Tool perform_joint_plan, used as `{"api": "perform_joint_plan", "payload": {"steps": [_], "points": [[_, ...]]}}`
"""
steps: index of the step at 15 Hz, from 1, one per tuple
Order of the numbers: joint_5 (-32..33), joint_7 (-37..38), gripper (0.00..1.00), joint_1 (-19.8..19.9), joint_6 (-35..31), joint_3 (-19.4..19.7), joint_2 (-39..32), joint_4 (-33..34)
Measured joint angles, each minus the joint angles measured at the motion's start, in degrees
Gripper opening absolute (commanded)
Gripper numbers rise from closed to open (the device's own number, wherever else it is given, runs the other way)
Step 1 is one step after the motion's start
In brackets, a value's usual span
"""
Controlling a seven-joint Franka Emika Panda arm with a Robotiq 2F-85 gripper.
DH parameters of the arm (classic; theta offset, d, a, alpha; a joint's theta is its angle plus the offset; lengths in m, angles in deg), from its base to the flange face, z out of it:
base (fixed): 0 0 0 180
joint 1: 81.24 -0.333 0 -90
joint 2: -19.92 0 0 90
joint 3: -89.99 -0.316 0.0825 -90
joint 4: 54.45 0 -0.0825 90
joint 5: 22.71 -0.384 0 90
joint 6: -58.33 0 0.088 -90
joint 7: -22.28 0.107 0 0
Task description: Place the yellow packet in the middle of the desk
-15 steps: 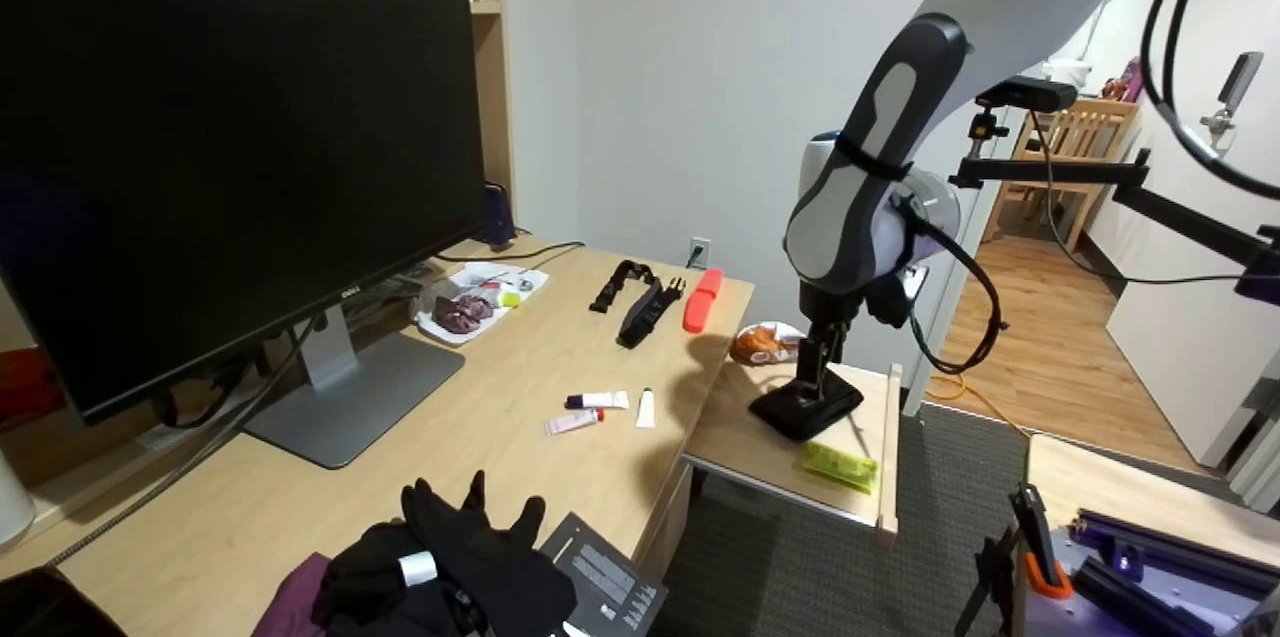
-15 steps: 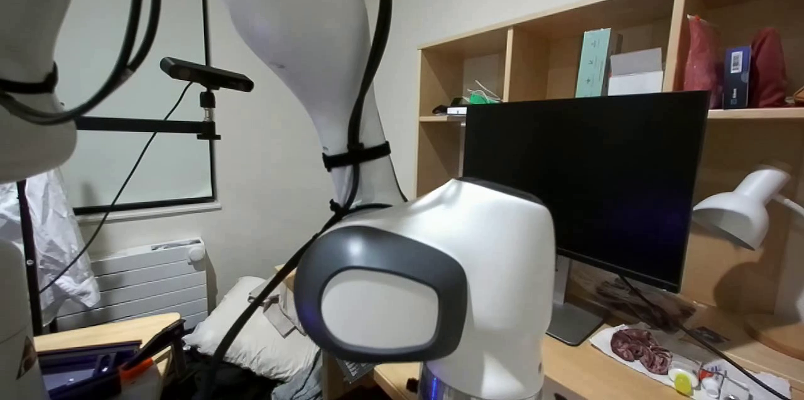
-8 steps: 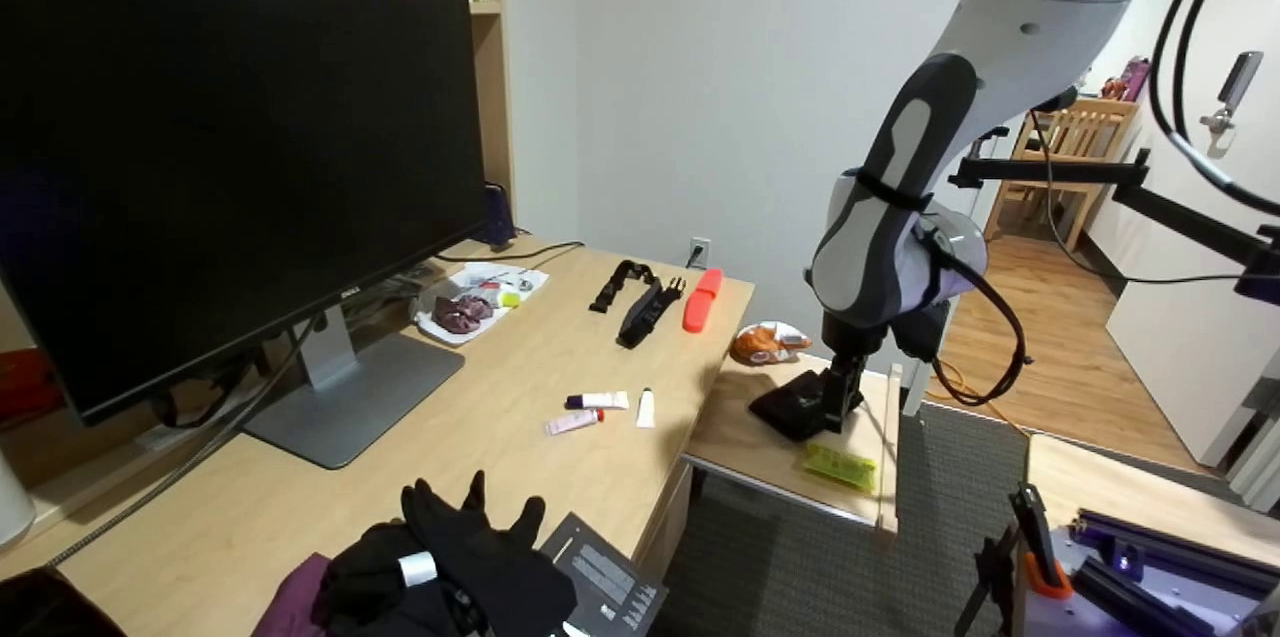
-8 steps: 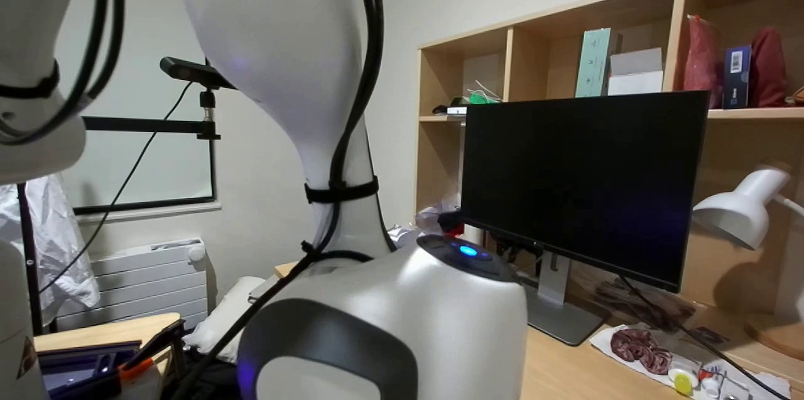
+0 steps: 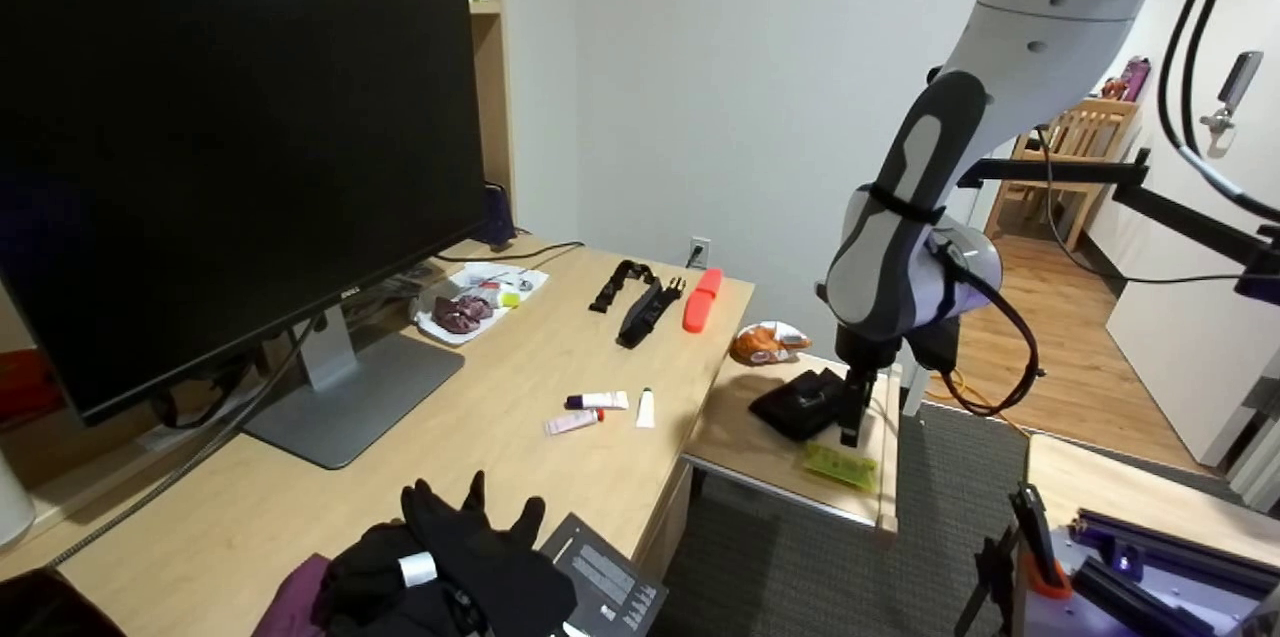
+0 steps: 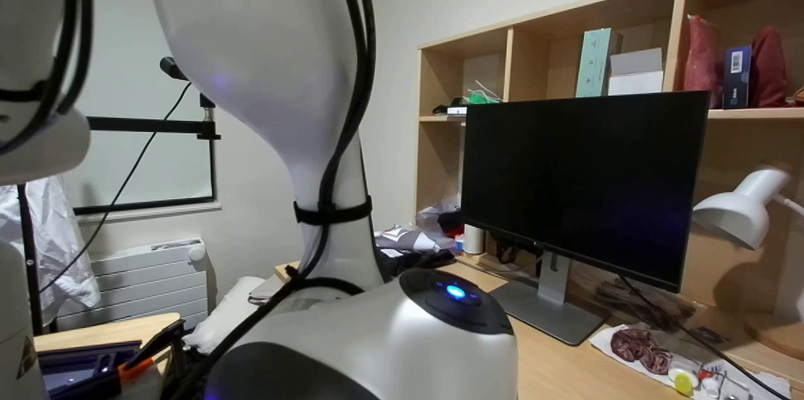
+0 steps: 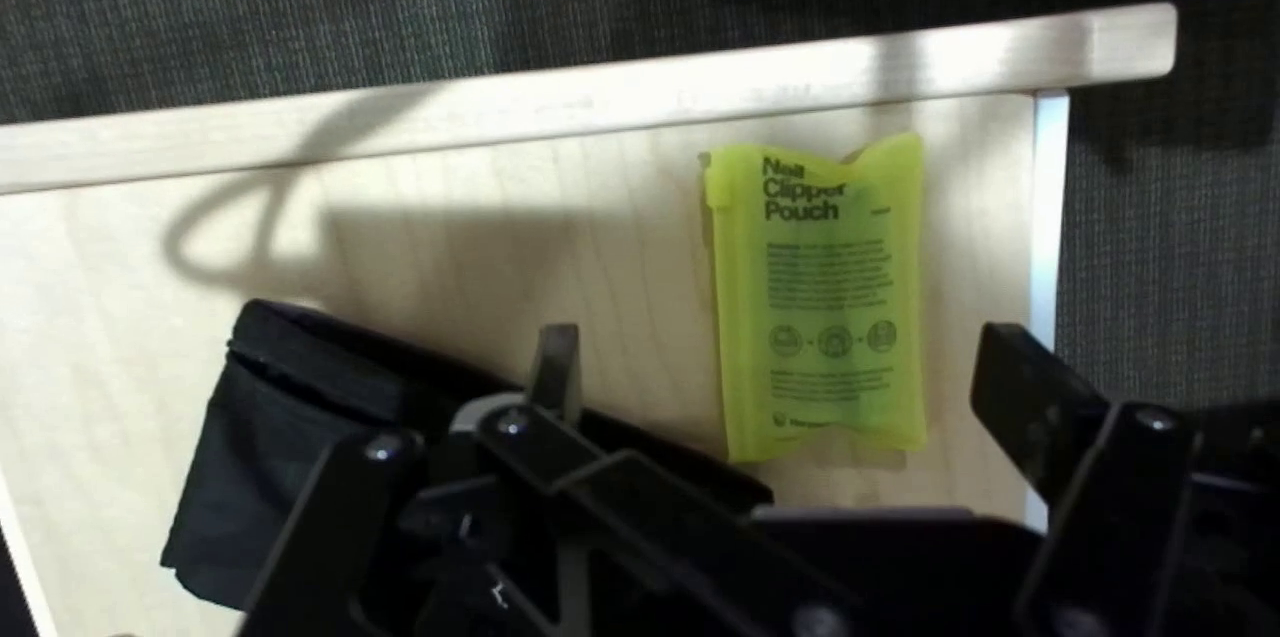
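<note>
Yellow-green, flat and rectangular, the plastic-looking packet (image 7: 820,302) has company now: the black two-fingered gripper (image 7: 780,347) has just swung across. A second ago it stood over the flat black fabric-like pouch (image 7: 265,422); now, in an exterior view, its tips point down just by the packet. Pouch and packet haven't budged. Elsewhere the glossy white wrist joint (image 6: 402,337) has dropped, uncovering more of the grey monitor base (image 6: 546,315). For the task, I read that as the approach lining up, the pick not yet made. The hand is released, fingers spread wide, nothing pinched; in the wrist view the packet shows framed between them, though I can't tell how high they are relative to it. And the packet lies on a pale wood-grained side board (image 7: 100,317), beside the big light-wood desk (image 5: 520,367) and not on it, near a raised wooden lip (image 7: 600,99). Look at that surface: matte, slightly see-through, dark print reading "Nail Clipper Pouch", both short ends scooped in soft curves, a little tab at one corner. Material that thin should buckle when squeezed, so the tips probably need to stay very low, and the finger on the pouch's side might snag the dark fabric.
</note>
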Motion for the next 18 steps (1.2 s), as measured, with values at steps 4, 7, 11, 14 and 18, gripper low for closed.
{"api": "perform_joint_plan", "payload": {"steps": [4,7,11,14,18], "points": [[0.00,-0.38,1.00,0.91,-1.41,-1.60,0.06,0.41],[0.29,-3.03,1.00,3.54,-5.10,-4.94,-0.11,0.44],[3.04,-5.70,1.00,7.05,-6.70,-7.02,-1.78,0.37],[5.90,-6.48,1.00,7.56,-6.92,-4.90,-4.06,0.14],[8.81,-7.59,1.00,8.13,-8.62,-2.70,-7.03,-0.06]]}}
